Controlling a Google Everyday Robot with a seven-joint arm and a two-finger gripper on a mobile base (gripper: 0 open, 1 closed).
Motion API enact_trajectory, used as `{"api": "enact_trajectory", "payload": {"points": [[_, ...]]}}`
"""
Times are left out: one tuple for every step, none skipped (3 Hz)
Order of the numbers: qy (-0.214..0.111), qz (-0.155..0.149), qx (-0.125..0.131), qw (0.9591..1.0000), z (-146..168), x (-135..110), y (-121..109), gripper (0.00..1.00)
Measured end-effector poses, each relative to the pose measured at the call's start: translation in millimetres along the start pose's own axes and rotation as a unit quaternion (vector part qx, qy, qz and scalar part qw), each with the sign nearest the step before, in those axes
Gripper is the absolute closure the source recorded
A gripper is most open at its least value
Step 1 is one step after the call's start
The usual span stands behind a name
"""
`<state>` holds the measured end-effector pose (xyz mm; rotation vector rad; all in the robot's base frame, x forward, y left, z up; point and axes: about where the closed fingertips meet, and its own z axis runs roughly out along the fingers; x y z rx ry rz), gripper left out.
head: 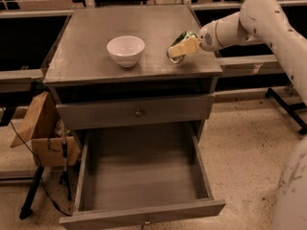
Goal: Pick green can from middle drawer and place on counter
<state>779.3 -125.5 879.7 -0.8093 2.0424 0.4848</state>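
Green can (181, 36) is out of the middle drawer (144, 176), which stands pulled wide open nearest the camera. Its long grey tray is bare, and it has likely been left open because shutting it is no part of the job. Just above, the other drawer front (110, 115) with its small knob is shut.

Further back on the bench (91, 56), a white bowl (125, 50) sits left of centre, near the can but apart from it. The can is over the bench's right front part. It is tilted, with its silvery lower end towards the surface, but I cannot tell whether it touches or hangs just above.

The gripper (182, 48) reaches in from the right on the white arm (268, 18). It is opening around the can's body, and a pale finger crosses the near side so that the green label shows only above it. The can thus lies between the gripper's opening fingers, and its lean seems to follow from that side-on reach. By my judgement the placing is nearly done; what remains is to finish releasing the can.
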Motion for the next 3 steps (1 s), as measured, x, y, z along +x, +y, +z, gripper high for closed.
{"api": "enact_trajectory", "payload": {"points": [[0.000,0.000,0.000,1.0000,0.0,0.0,0.0,0.14],[0.000,0.000,0.000,1.0000,0.1,0.0,0.0,0.00],[0.000,0.000,0.000,1.0000,0.1,0.0,0.0,0.00]]}}
